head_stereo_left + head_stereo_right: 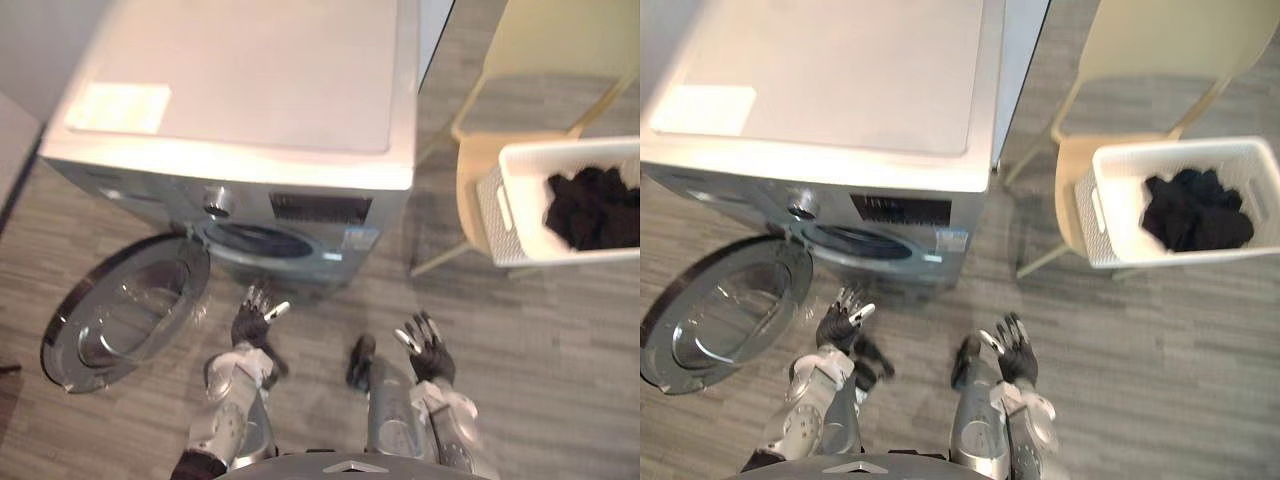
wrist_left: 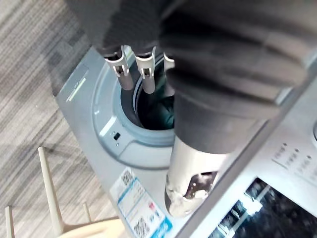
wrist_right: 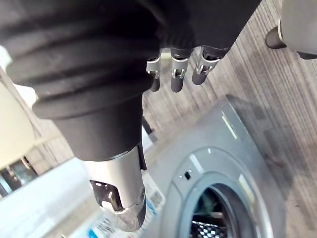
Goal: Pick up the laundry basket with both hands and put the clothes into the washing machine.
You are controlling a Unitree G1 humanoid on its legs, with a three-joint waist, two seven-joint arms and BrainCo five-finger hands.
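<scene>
Left hand (image 1: 252, 318) is raised low in front of the silver-grey front-loading washing machine (image 1: 250, 90), fingers spread and near straight, thumb apart, holding nothing and touching nothing. Right hand (image 1: 428, 350) is level with it and to its right, over the grey wood-grain floor (image 1: 540, 350), fingers likewise loosely extended, empty. Both wrist views confirm uncurled fingers with nothing between them and the thumb. The machine's round glass door (image 1: 125, 310) hangs fully open to the left, and the drum opening (image 2: 153, 106) is exposed. The white perforated plastic laundry basket (image 1: 520, 160) sits on the seat of a pale cream chair (image 1: 560, 40) to the machine's right, well apart from both hands. Dark clothes (image 1: 595, 210) lie inside the basket.
</scene>
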